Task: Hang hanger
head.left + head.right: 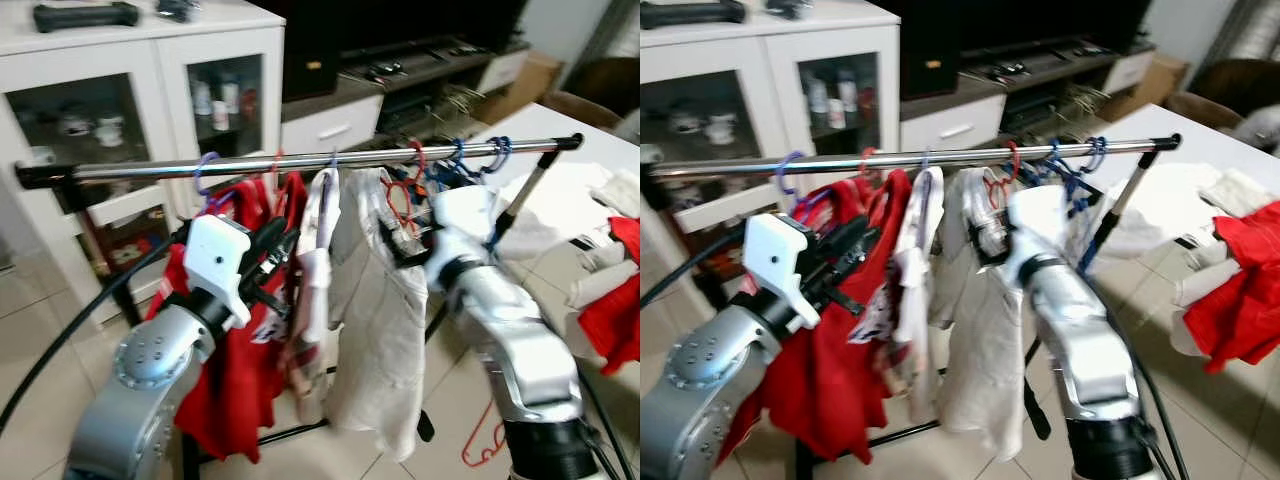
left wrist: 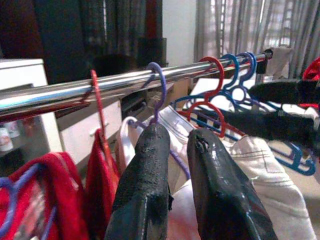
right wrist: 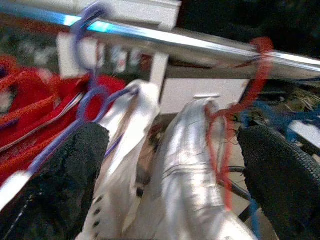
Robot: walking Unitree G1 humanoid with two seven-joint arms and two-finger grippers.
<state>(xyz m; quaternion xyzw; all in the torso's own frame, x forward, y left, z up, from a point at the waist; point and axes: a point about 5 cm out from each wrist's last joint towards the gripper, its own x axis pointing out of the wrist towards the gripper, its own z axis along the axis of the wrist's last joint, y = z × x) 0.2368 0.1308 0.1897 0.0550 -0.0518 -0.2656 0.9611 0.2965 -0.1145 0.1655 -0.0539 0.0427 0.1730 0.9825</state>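
Purple hanger (image 2: 159, 95) hangs just above left fingers (image 2: 142, 190).

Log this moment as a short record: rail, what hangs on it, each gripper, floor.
rail: chrome rail, level, in front of a white cabinet
on rail: red garments toward the left, white garments mid-rail, empty blue hangers bunched toward the right end
left gripper: raised just under the rail, fingers slightly apart beside a purple hanger
right gripper: open, facing the white garments
floor: one red hanger lying on the tiles
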